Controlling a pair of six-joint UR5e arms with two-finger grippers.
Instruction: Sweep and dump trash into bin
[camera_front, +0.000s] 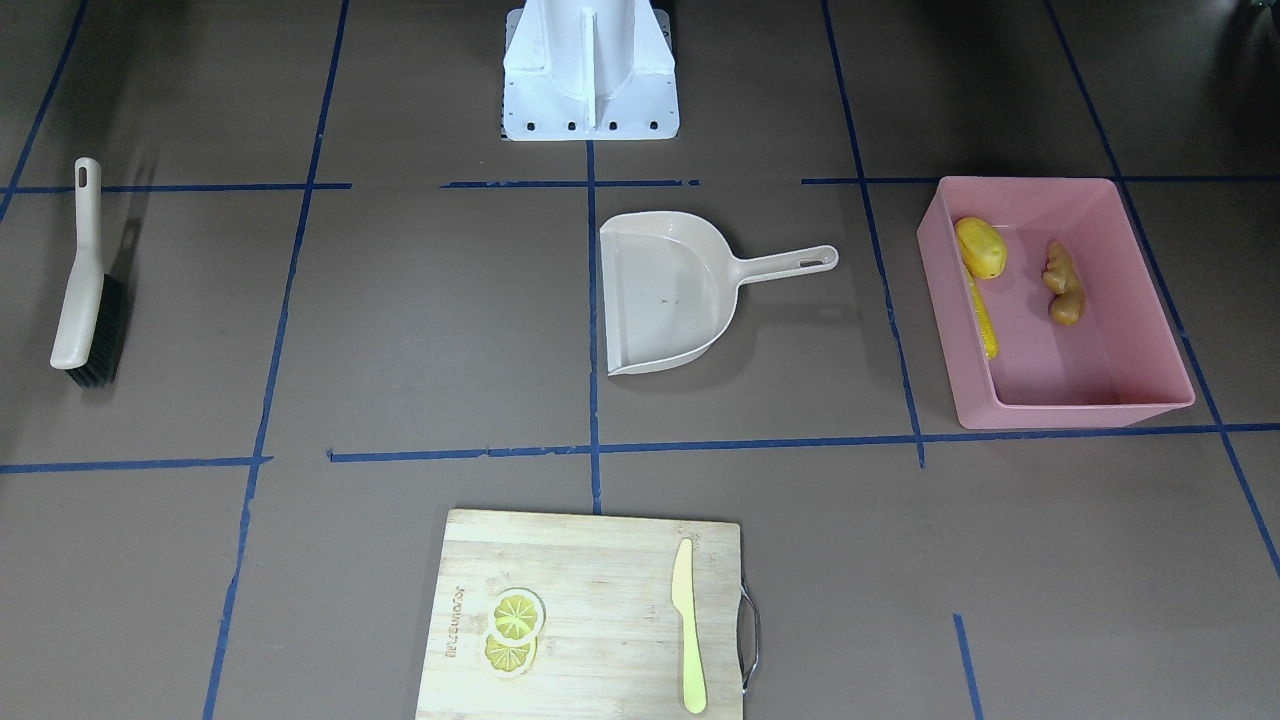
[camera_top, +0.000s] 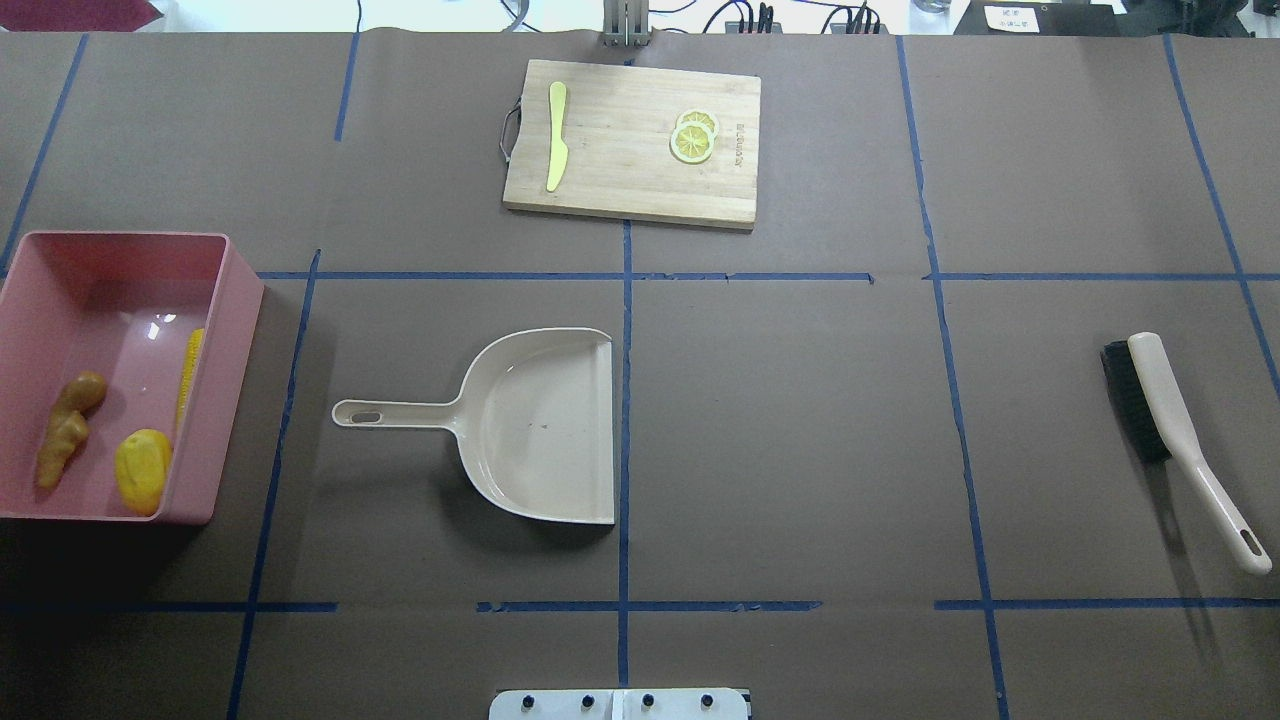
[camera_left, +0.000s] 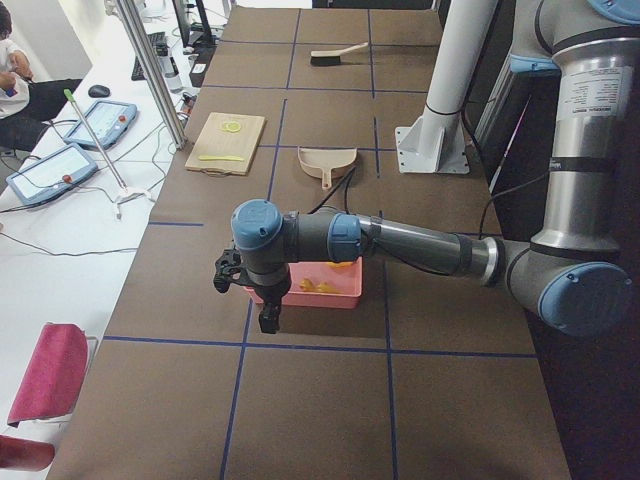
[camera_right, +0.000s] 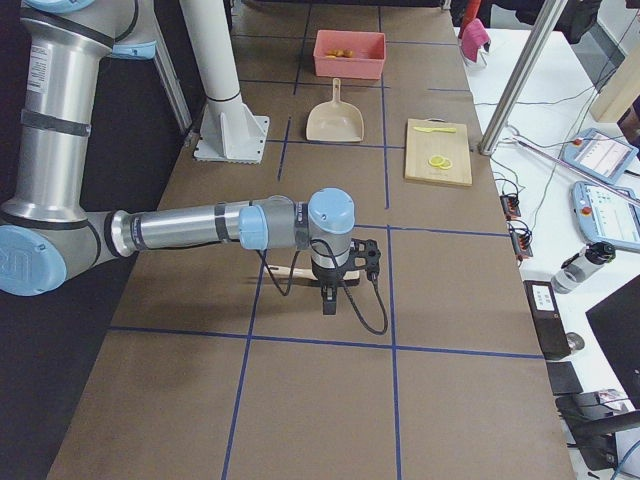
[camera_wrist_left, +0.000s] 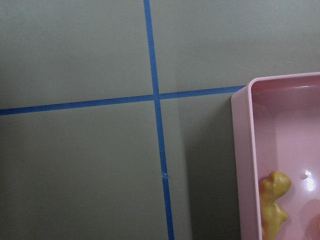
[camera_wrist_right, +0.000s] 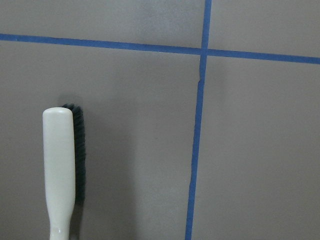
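The pink bin (camera_top: 100, 300) stands at the table's left end and also shows in the front view (camera_front: 1100, 350). Inside it lie the corn cob (camera_top: 190, 370), the yellow lump (camera_top: 142, 468) and the ginger root (camera_top: 68, 428). The left wrist view shows the bin's rim (camera_wrist_left: 242, 165) and the ginger (camera_wrist_left: 272, 205). My left gripper (camera_left: 268, 318) hangs above the table just outside the bin's end. My right gripper (camera_right: 330, 300) hangs out past the brush (camera_right: 298, 272). Both grippers show only in the side views, so I cannot tell whether they are open or shut.
The beige dustpan (camera_top: 540, 425) lies empty mid-table, handle toward the bin. The brush (camera_top: 1170, 430) lies at the right end and shows in the right wrist view (camera_wrist_right: 60, 170). A cutting board (camera_top: 630, 170) with a knife (camera_top: 556, 135) and lemon slices (camera_top: 693, 138) sits at the far edge.
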